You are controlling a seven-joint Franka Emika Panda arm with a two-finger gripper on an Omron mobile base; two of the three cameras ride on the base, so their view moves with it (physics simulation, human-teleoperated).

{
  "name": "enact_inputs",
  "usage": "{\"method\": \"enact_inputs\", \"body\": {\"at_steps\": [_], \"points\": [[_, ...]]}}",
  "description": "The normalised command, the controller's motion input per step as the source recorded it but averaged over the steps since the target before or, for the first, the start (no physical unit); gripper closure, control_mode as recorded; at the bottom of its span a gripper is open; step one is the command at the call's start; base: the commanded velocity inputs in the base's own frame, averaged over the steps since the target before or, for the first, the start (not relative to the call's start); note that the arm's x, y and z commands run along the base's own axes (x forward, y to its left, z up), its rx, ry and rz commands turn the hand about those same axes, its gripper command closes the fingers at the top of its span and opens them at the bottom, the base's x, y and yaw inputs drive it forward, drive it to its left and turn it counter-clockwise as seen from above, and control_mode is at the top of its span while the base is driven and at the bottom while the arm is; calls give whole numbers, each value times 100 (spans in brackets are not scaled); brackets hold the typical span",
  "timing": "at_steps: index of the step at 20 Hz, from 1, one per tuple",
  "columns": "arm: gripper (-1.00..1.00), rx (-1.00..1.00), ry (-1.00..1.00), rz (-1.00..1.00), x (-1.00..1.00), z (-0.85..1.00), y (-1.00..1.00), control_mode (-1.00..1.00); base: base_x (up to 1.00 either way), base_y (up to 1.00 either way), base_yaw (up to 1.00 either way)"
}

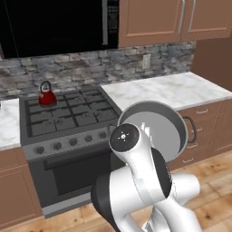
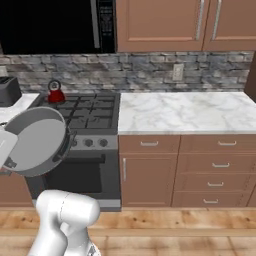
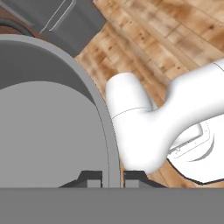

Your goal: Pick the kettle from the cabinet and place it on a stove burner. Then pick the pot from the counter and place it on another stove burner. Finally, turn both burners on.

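left base view: the red kettle [image 1: 46, 94] sits on the rear left burner of the stove [image 1: 68, 115], so that part looks done. the grey pot [image 1: 156, 129] is in the air, tipped on its side in front of the oven, off the marble counter [image 1: 172, 89], half hidden by the arm.

right base view: the pot [image 2: 37, 141] hangs low at the left, its open mouth facing outward, clear of the cooktop [image 2: 95, 111]. the toaster [image 2: 9, 91] stands left of the stove.

hand view: the gripper [image 3: 111, 178] is pinched narrow on the pot's rim [image 3: 111, 144], one fingertip on each side of the wall. a thin rim grip on a wide, tilted pot could slip or swing, and it could clip the stove's front edge while rising.
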Motion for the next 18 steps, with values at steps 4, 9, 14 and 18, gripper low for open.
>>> {"method": "enact_inputs", "body": {"at_steps": [4,9,14,18], "points": [[100,0,0,0,0,0,0,100,31,-29,0],[100,0,0,0,0,0,0,100,49,-3,2],[100,0,0,0,0,0,0,100,63,0,8],[100,0,0,0,0,0,0,100,55,-5,11]]}}
